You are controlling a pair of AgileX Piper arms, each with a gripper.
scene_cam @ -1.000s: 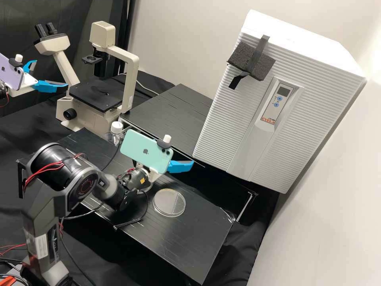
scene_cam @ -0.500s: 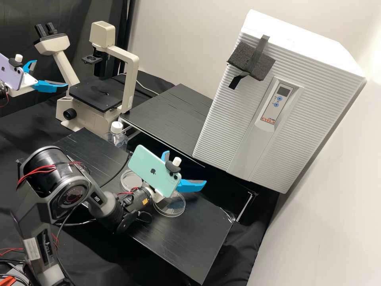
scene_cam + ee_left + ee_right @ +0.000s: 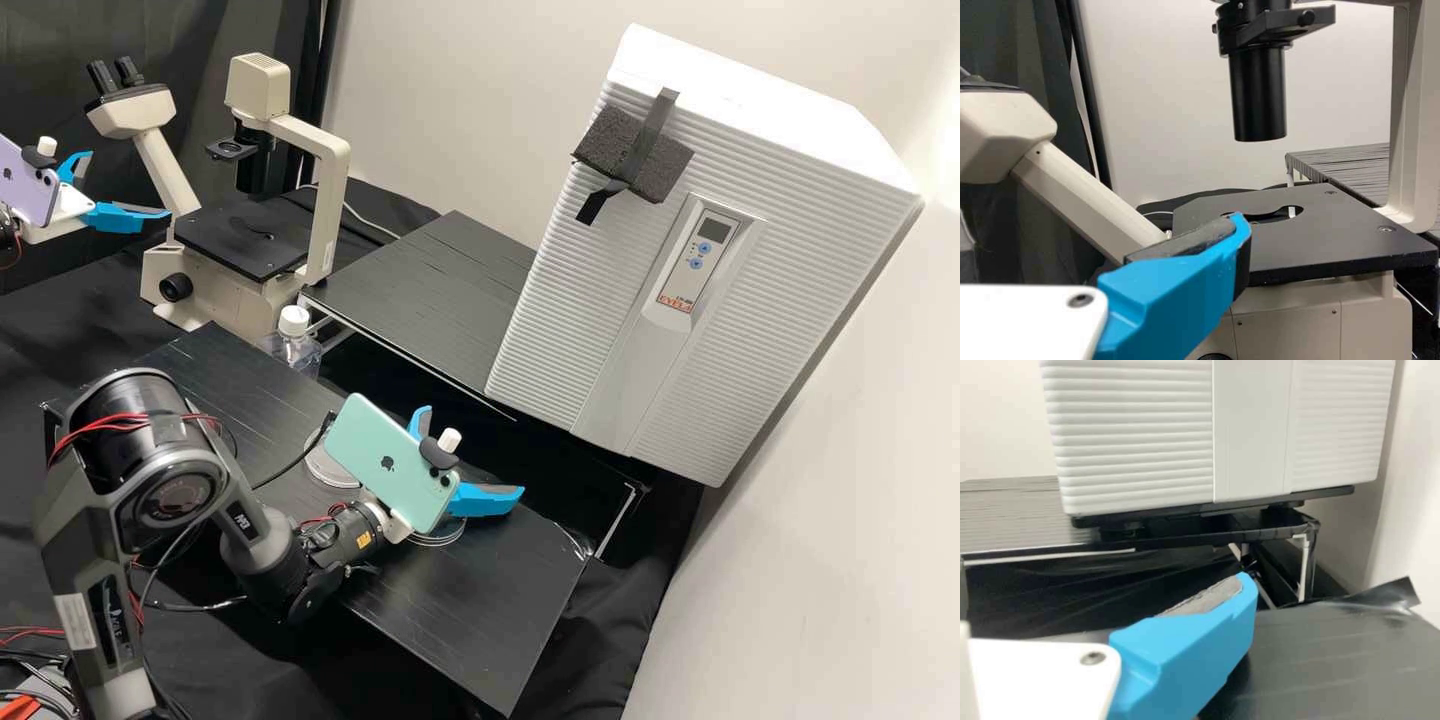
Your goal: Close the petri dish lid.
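On the black bench in the high view, a clear petri dish (image 3: pixel 438 538) lies partly behind the right gripper (image 3: pixel 475 450), whose two blue fingers stand open above and beyond it. A second clear round dish or lid (image 3: pixel 328 466) rests farther left, partly covered by the green phone; which piece is the lid I cannot tell. The left gripper (image 3: pixel 130 184) is open at the far left, away from the dishes. In the left wrist view the left gripper (image 3: pixel 1239 225) is before the microscope stage. The right wrist view shows the right gripper (image 3: pixel 1246 585) over the bench edge.
A microscope (image 3: pixel 250 235) stands at the back left, with a white-capped bottle (image 3: pixel 295 340) near it. A large white incubator (image 3: pixel 640 300) is on the raised shelf (image 3: pixel 430 290) at the back right. Cables hang along the near arm.
The right arm has moved rightward and down in the high view, over the dish. Its second finger and the other round piece have come into sight. The left gripper has stayed still.
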